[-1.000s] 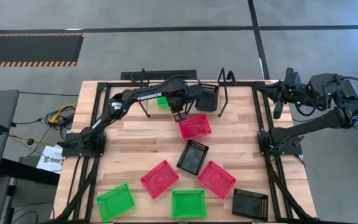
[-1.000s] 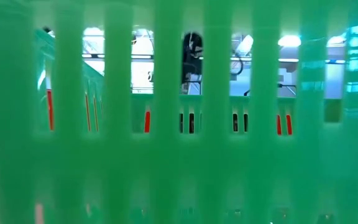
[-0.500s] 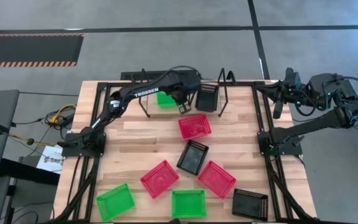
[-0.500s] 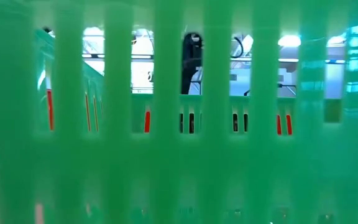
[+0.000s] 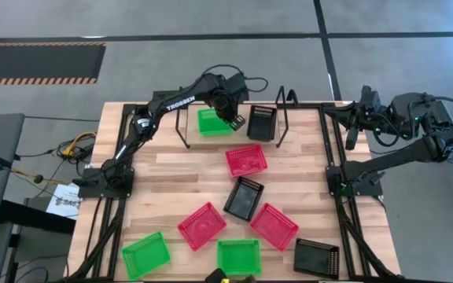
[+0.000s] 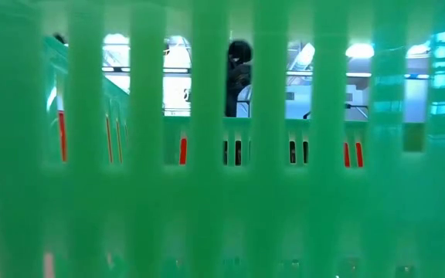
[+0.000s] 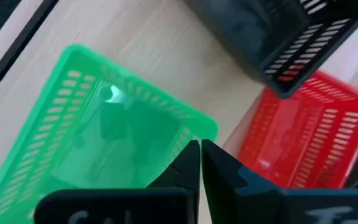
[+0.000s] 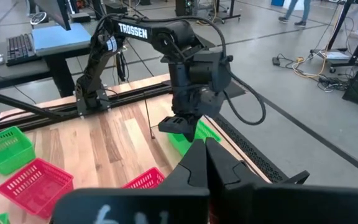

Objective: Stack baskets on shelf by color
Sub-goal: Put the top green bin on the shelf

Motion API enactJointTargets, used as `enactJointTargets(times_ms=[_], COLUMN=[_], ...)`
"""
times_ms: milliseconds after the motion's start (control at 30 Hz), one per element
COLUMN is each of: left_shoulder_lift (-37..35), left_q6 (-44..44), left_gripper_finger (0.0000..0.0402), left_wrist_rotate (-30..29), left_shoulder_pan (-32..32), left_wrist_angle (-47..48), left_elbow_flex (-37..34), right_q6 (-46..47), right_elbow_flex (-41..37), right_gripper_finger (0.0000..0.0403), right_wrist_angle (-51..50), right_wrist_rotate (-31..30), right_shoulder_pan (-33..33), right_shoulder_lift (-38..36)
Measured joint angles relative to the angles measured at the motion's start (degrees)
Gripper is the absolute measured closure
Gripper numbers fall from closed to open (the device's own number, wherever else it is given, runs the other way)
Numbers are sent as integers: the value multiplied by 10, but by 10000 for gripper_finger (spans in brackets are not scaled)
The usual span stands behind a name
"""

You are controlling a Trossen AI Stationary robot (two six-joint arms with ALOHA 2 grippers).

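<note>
The shelf (image 5: 190,130) stands at the table's far edge. A green basket (image 5: 211,121) rests on its left part and a black basket (image 5: 262,122) on its right part. My left gripper (image 5: 234,120) hovers shut and empty between them, over the green basket's right corner (image 7: 191,124), its fingers pointing steeply down. A red basket (image 5: 246,159) lies on the table just in front of the shelf. My right gripper (image 8: 205,149) is shut and empty, held high at the table's right edge.
Loose on the tabletop lie a black basket (image 5: 244,197), two red ones (image 5: 202,226) (image 5: 274,226), two green ones (image 5: 145,254) (image 5: 238,256) and a black one (image 5: 316,256). A green basket wall (image 6: 222,193) fills the low view.
My left gripper has gone from the red basket's far left corner toward the table's far edge and a little up, to above the shelf. It has rolled and shut on nothing. The green basket, half hidden by the arm before, now mostly shows. No basket has moved.
</note>
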State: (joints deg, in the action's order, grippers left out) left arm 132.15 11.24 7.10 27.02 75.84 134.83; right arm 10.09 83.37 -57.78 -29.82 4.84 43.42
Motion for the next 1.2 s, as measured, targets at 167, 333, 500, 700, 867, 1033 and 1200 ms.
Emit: enactJointTargets(times_ms=[167, 333, 500, 700, 867, 1033, 1200], left_shoulder_lift=[23, 52, 44, 16, -4, -7, -6], left_q6=[-20, -46, -59, -59, -145, -300, -377], left_gripper_finger=[401, 401, 401, 401, 401, 401, 401], left_wrist_rotate=[-49, -51, -43, -59, -135, -185, -72], left_shoulder_pan=[-25, -40, -56, -60, -53, -35, -11], left_wrist_angle=[33, 59, 62, 70, 72, 67, 48], left_elbow_flex=[0, -1, -1, 2, 2, 1, -5], right_q6=[0, 0, 0, 0, 0, 0, 5], right_elbow_flex=[0, 0, 0, 0, 0, 0, 0], right_gripper_finger=[401, 401, 401, 401, 401, 401, 401], right_wrist_angle=[0, 0, 0, 0, 0, -2, -2], right_wrist_rotate=[0, 0, 0, 0, 0, 0, 0], right_shoulder_pan=[0, 0, 0, 0, 0, 0, 0], right_shoulder_lift=[0, 0, 0, 0, 0, 0, 0])
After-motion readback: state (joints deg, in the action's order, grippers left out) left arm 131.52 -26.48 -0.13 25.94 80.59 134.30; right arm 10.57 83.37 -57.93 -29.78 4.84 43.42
